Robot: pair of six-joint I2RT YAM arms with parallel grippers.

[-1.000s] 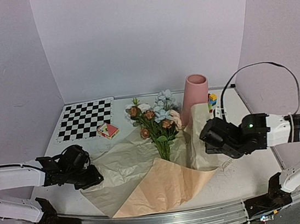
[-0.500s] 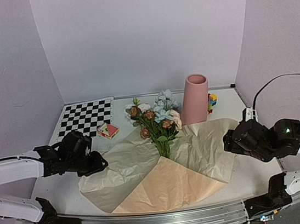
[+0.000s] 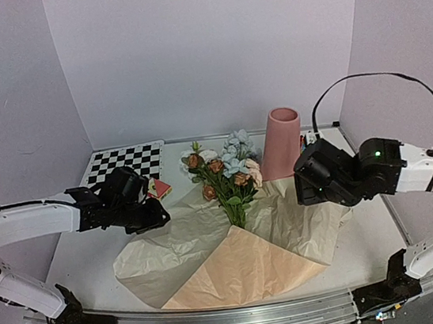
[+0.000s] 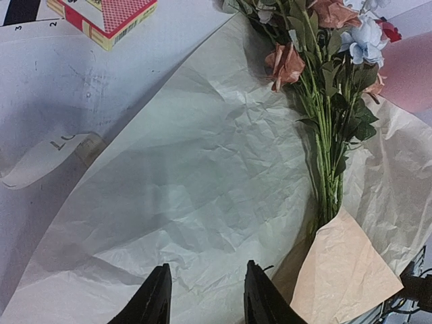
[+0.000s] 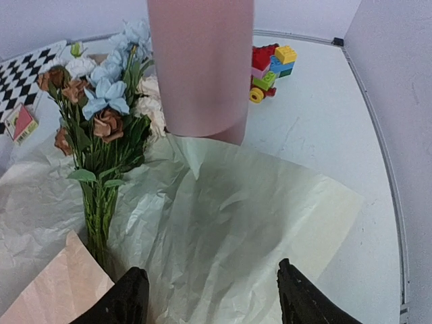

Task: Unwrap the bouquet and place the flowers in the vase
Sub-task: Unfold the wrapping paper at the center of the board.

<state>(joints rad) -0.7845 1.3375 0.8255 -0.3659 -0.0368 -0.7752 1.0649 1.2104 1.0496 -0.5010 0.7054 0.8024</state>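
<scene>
Left gripper (image 4: 207, 266) hangs partly open over the spread paper (image 4: 202, 169); I hold nothing. My right gripper (image 5: 210, 270) gapes wide, also bare. Flowers (image 3: 226, 173) lie beyond on it, stems under its peach fold. Vase (image 3: 281, 144) stands upright behind.

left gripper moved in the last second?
Yes: the left gripper has moved up the table toward the checkerboard and slightly right, nearer the flowers.

Pink vase (image 3: 282, 141), peach-tan paper (image 3: 243, 274), black-and-white checkerboard (image 3: 121, 165)
</scene>
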